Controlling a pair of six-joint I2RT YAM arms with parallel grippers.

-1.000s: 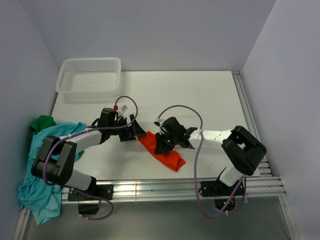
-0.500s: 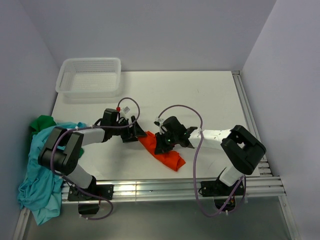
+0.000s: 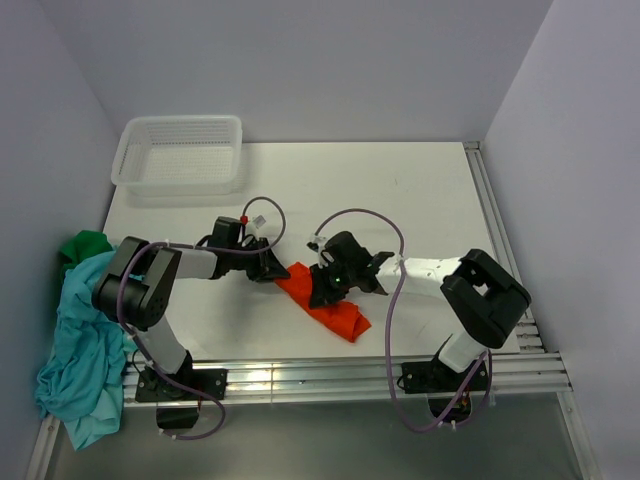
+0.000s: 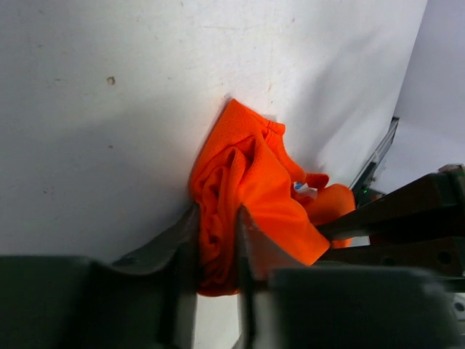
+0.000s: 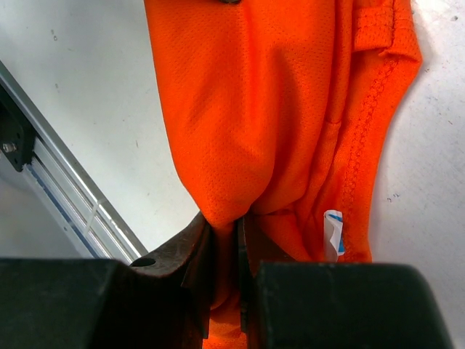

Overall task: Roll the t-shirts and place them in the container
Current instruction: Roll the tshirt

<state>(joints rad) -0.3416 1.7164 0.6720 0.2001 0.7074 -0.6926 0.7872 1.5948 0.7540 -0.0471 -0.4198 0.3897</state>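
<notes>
Left gripper point(image 4: 216, 234) closed onto orange t-shirt point(image 4: 263, 182); right gripper point(image 5: 226, 234) pinches it; tag point(image 5: 333, 230) unreadable.

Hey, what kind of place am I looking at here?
Probably a robotics lab test cell: a white table boxed in by plain walls, two arms bolted to metal rails, with an orange shirt and a basket as practice props.

- Your orange t-shirt point(image 3: 345, 318) lies bunched in a loose, crumpled roll, slanting across the table point(image 3: 420, 200) near its front edge.
- Your teal t-shirt point(image 3: 70, 370) sprawls over the near left corner.
- Your dark green t-shirt point(image 3: 85, 245) peeks out just behind it.
</notes>
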